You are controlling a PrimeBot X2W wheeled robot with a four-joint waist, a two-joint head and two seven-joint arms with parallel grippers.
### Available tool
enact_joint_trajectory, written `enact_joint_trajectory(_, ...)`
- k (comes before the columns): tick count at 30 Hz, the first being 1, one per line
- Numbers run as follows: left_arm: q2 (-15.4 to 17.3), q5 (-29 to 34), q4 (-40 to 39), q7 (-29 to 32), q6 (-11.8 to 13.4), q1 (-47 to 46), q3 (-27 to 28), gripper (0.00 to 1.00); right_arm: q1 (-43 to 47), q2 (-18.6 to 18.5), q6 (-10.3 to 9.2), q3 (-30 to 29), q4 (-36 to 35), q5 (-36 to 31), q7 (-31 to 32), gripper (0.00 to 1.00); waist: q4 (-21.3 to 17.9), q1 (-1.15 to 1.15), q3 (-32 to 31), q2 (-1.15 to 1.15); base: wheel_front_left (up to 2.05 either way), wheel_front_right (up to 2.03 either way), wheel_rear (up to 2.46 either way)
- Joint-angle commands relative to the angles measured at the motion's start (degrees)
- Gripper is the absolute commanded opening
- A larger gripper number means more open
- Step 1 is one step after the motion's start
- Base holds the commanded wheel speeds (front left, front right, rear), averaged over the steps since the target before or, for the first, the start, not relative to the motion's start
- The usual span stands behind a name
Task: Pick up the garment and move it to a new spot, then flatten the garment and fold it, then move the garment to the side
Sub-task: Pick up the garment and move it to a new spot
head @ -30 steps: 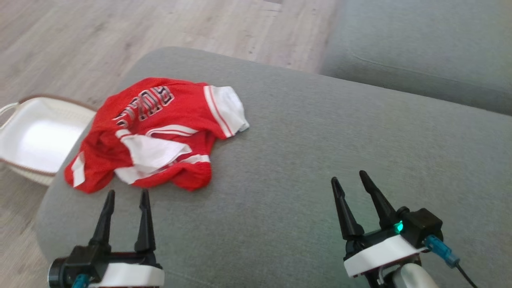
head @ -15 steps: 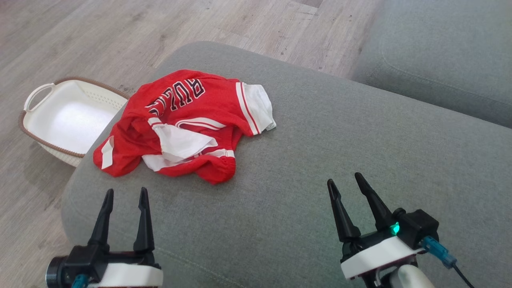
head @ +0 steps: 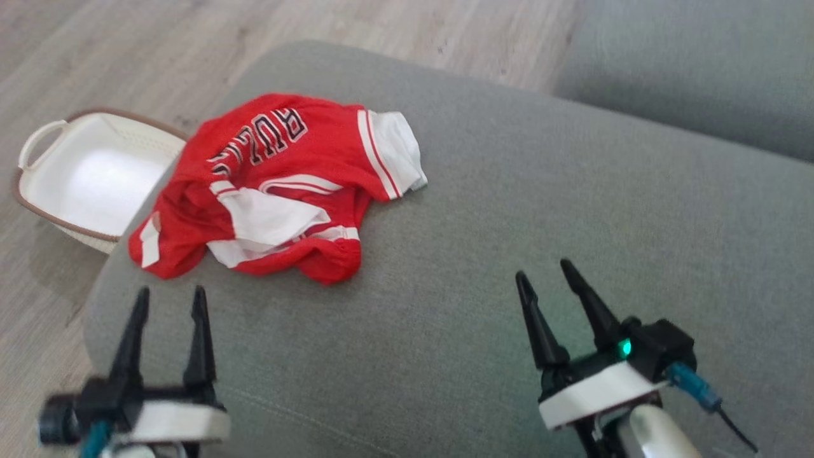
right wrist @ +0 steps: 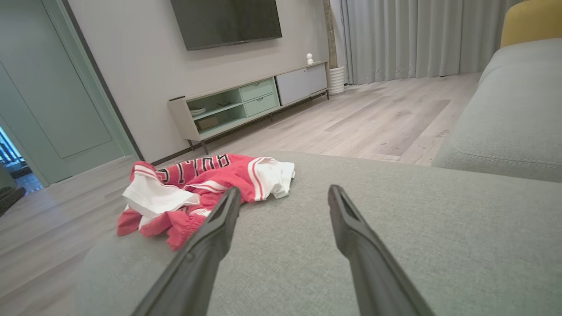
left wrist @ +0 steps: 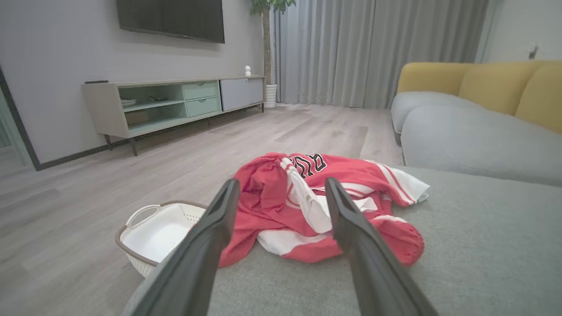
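Grey cushion [head: 509,210], red garment [head: 273,184] ahead of left tool [head: 172,289], right tool [head: 543,268] apart, both open

The garment [head: 273,159] is a red sports jersey with white bands and dark, white-outlined letters across one part. It is crumpled, not spread flat: folds lie over each other, and a white piece is turned up in the middle. It rests on the grey sofa cushion [head: 509,210], near the cushion's far left corner, with one red end reaching the left edge.

Head camera looks down, both wrist cameras skim low, sharing the garment [head: 280,159]
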Motion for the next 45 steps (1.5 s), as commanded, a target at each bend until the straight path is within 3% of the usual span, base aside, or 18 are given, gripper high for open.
enact_joint_trajectory(1,2.8,1.1,-0.3,-0.5,-0.5,-5.8,1.4,1.0,-3.4,-0.3,0.44,0.5,-2.0,-1.0,-0.6,1.0,-1.4,0.0,2.7,0.0,0.0,0.0,0.0)
enact_joint_trajectory(5,8.7,1.0,5.7,0.4,-1.1,-13.4,-1.1,1.0,-5.2,-0.3,0.44,-0.9,-2.0,-3.0,-0.6,1.0,-3.1,0.0,6.4,0.0,0.0,0.0,0.0)
enact_joint_trajectory(10,17.4,-4.1,12.5,8.6,-1.3,-23.7,-9.4,1.0,-6.9,-0.3,0.44,-2.9,-2.1,-4.9,-0.6,1.0,-4.9,0.0,9.9,0.0,0.0,0.0,0.0)
enact_joint_trajectory(11,17.4,-4.1,12.5,8.6,-1.3,-23.7,-9.4,1.0,-6.9,-0.3,0.44,-2.9,-2.1,-4.9,-0.6,1.0,-4.9,0.0,9.9,0.0,0.0,0.0,0.0)
enact_joint_trajectory(15,24.1,-10.4,17.2,15.6,-1.3,-30.9,-16.7,1.0,-7.8,-0.3,0.44,-3.8,-2.1,-5.7,-0.6,1.0,-6.0,0.0,12.2,0.0,0.0,0.0,0.0)
enact_joint_trajectory(21,31.4,-20.8,21.6,24.3,-1.3,-39.2,-25.1,1.0,-8.7,-0.3,0.44,-4.2,-2.1,-6.8,-0.6,1.0,-7.4,0.0,14.3,0.0,0.0,0.0,0.0)
enact_joint_trajectory(30,34.6,-30.8,27.7,36.2,-1.3,-47.1,-35.8,1.0,-8.9,-0.3,0.44,-4.0,-2.3,-8.2,-0.6,1.0,-8.0,0.0,15.6,0.0,0.0,0.0,0.0)
enact_joint_trajectory(42,33.4,-35.1,37.0,35.7,-1.3,-51.0,-40.4,1.0,-8.9,-0.3,0.44,-3.9,-2.3,-8.7,-0.6,1.0,-9.1,0.0,16.8,0.0,0.0,0.0,0.0)
enact_joint_trajectory(44,33.1,-36.2,37.6,35.2,-1.3,-51.3,-40.8,0.0,-9.0,-0.3,0.44,-3.9,-2.3,-8.7,-0.6,1.0,-9.1,0.0,16.9,0.0,0.0,0.0,0.0)
enact_joint_trajectory(45,33.0,-36.6,37.9,34.8,-1.3,-51.5,-40.9,0.0,-9.0,-0.3,0.44,-3.9,-2.3,-8.7,-0.6,1.0,-9.1,0.0,16.9,0.0,0.0,0.0,0.0)
